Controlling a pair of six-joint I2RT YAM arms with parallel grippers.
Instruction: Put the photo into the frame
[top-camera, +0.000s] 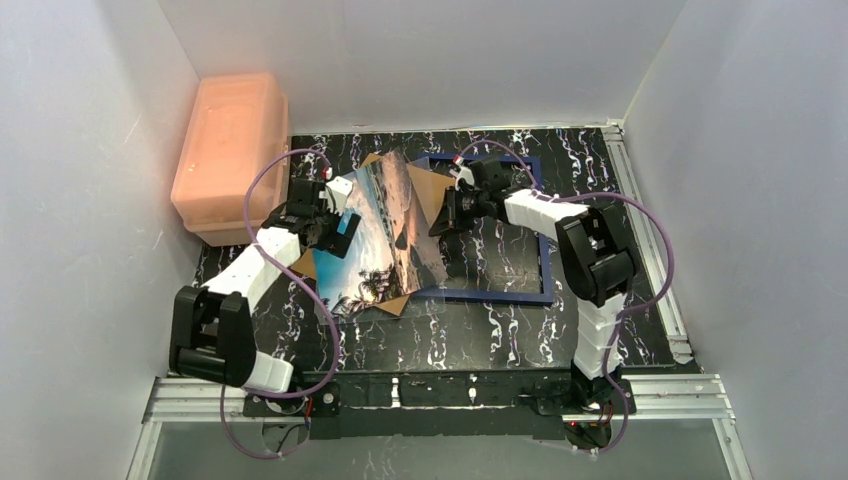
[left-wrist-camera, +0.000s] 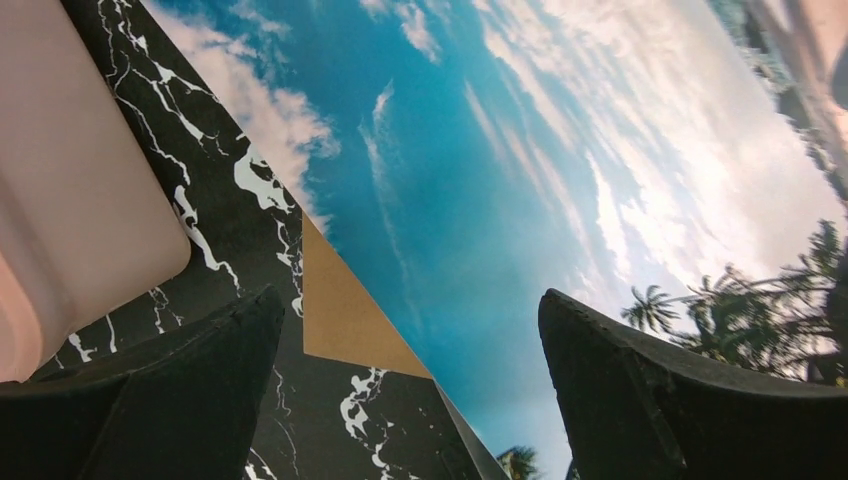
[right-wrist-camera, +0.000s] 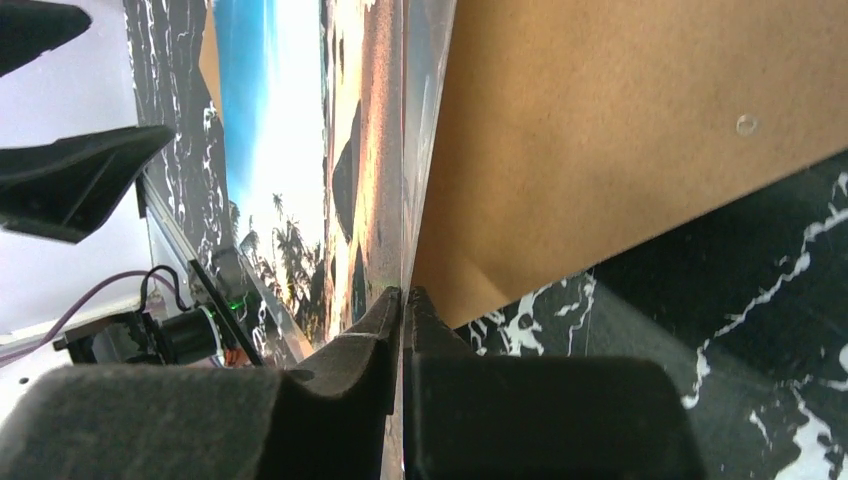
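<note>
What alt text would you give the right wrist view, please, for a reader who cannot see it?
The right gripper pinches the near edge of the photo, a glossy beach print seen nearly edge-on. A plain brown backing board fills the upper right, with the black marbled table below it.

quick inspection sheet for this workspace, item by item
surface: black marbled tabletop
job's things: the photo lifted and tilted above the brown backing board; the frame flat on the table, no photo in it yet
clutter: pink plastic box, far left corner
grippers: left gripper open by the photo's sky side; right gripper shut on the photo's edge
cables: purple cables loop along both arms
surroundings: white walls, aluminium rails
</note>
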